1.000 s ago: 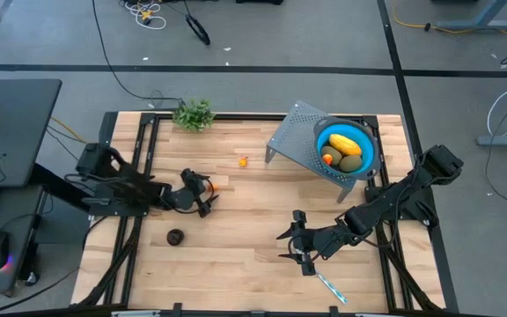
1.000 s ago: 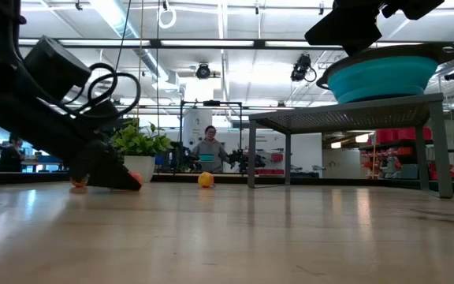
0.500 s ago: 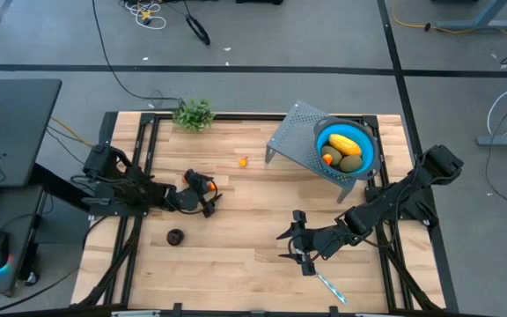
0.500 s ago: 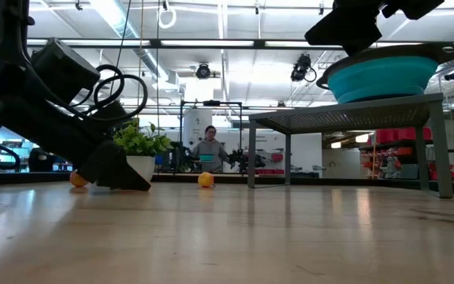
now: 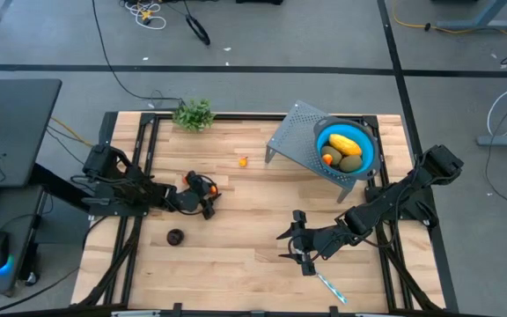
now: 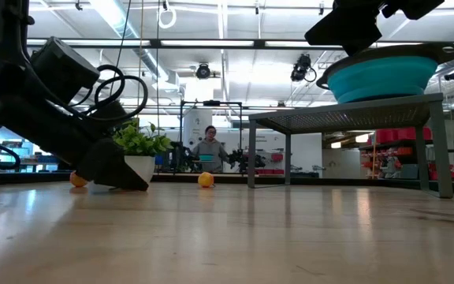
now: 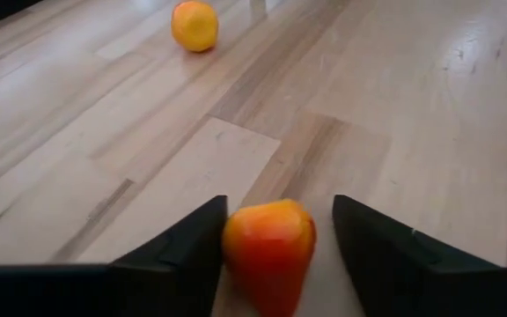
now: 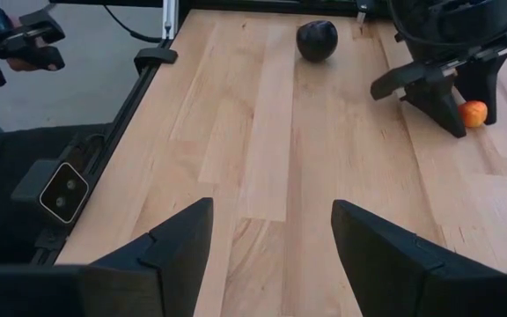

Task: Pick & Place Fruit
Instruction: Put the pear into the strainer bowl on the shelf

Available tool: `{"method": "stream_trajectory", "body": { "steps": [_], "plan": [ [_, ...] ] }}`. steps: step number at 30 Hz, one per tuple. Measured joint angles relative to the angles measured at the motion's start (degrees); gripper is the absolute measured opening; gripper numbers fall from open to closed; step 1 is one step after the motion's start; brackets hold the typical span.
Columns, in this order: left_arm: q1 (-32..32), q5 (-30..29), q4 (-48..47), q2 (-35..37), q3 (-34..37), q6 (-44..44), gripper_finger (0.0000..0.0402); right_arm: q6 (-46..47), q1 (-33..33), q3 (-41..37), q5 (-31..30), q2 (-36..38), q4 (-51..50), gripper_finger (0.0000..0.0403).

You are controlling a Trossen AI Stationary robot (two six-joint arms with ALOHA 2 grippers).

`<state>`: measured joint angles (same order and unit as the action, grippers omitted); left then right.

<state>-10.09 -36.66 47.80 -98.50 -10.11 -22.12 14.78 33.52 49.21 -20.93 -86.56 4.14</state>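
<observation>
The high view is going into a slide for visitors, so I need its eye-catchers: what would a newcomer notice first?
First the bright blue bowl of fruit on the grey perforated stand at the table's far right. Next the left tool at centre-left, its fingers either side of a small orange-red fruit on the wood. A dark purple ball lies near it, and the right tool waits open at the near edge.

one camera looks straight down on the whole table point(image 5: 253, 255); one sits level at its near edge, facing the room. wrist cameras look close along the wood; both show the left arm's orange-red fruit point(image 7: 269, 251).
</observation>
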Motion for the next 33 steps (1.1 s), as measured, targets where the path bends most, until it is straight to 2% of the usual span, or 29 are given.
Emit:
{"method": "stream_trajectory", "body": {
  "steps": [6, 9, 14, 18, 23, 28, 33],
  "plan": [
    [0.1, 4.5, 1.3, 1.8, 0.2, 2.6, 0.0140, 0.0, 0.0, 0.0, -2.0, 0.0, 0.3, 0.0243],
    [-0.4, 10.1, 4.3, 3.1, 0.5, 5.4, 0.0121, -0.7, 0.0, 0.0, -4.8, -0.3, 2.3, 0.0243],
    [-0.9, 25.0, 16.1, 5.4, 0.2, 7.6, 0.0134, -11.1, -0.1, 0.0, -5.5, -3.5, 11.5, 0.0243],
    [-1.5, 30.9, 20.0, 6.1, -2.4, 5.4, 0.0151, -21.2, -0.1, 0.0, -4.1, -6.6, 19.4, 0.0243],
    [-2.3, 35.2, 15.0, 5.7, -8.8, 2.4, 0.0141, -28.4, -0.1, 0.0, -5.0, -9.3, 24.2, 0.0243],
    [-3.9, 37.1, 4.5, 5.7, -17.3, 1.4, 0.0128, -30.6, -0.1, 0.0, -7.0, -11.2, 24.8, 0.0243],
    [-5.0, 38.6, -5.7, 5.7, -24.3, 2.3, 0.0137, -33.9, -0.1, 0.0, -7.7, -11.4, 25.4, 0.0243]
  ]
}}
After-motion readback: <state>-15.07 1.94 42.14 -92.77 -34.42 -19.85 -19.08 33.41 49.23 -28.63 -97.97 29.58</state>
